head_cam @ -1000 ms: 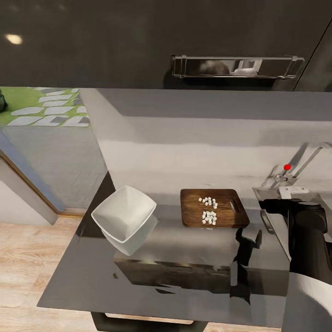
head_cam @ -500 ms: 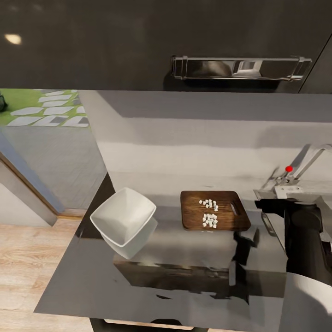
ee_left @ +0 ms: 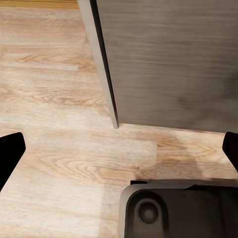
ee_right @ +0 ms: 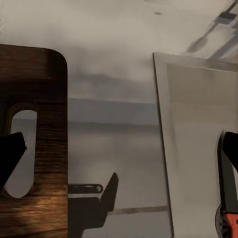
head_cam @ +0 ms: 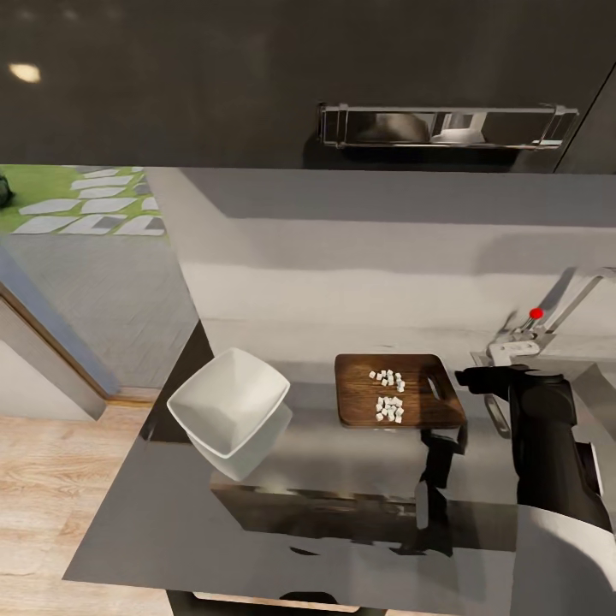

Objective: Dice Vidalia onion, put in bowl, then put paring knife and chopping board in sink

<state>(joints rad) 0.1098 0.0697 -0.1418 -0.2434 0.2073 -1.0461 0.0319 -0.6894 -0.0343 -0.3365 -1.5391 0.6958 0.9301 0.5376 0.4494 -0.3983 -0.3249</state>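
Chopping board (head_cam: pixel 398 391) lies flat on the glossy dark table (head_cam: pixel 257 496), slot handle at its end toward the sink (head_cam: pixel 599 376). Two small clusters of white diced onion (head_cam: pixel 389 406) sit on the board, none in the bowl (head_cam: pixel 228 399), which stands well apart toward the table's open end and looks empty. Right gripper (head_cam: pixel 479 378) hovers just beside the board's handle end, between board and sink edge. In the right wrist view the two dark fingers (ee_right: pixel 11 153) show at opposite edges of the frame, spread wide with nothing between them; the board's slot (ee_right: pixel 22 148) is close by one finger, the sink's steel rim (ee_right: pixel 163 148) runs nearer the other. Paring knife (ee_right: pixel 229 198) is already in the sink, dark blade and red-orange handle partly visible at the frame edge. Left gripper (ee_left: pixel 119 148) hangs low off the table with fingers spread over wood floor (ee_left: pixel 59 99) and a grey cabinet panel (ee_left: pixel 173 59), holding nothing. Judgement: dicing is done and the knife is put away; the dice transfer is outstanding. Risks: if the board is lifted by the handle end and tilted carelessly, the loose dice could slide off onto the table short of the bowl. A grip on the thin edge alone may slip, since the board lies flush with no gap under it. Carrying it to the sink first would dump the onion there. The tap (head_cam: pixel 565 304) stands close to the arm's sweep.
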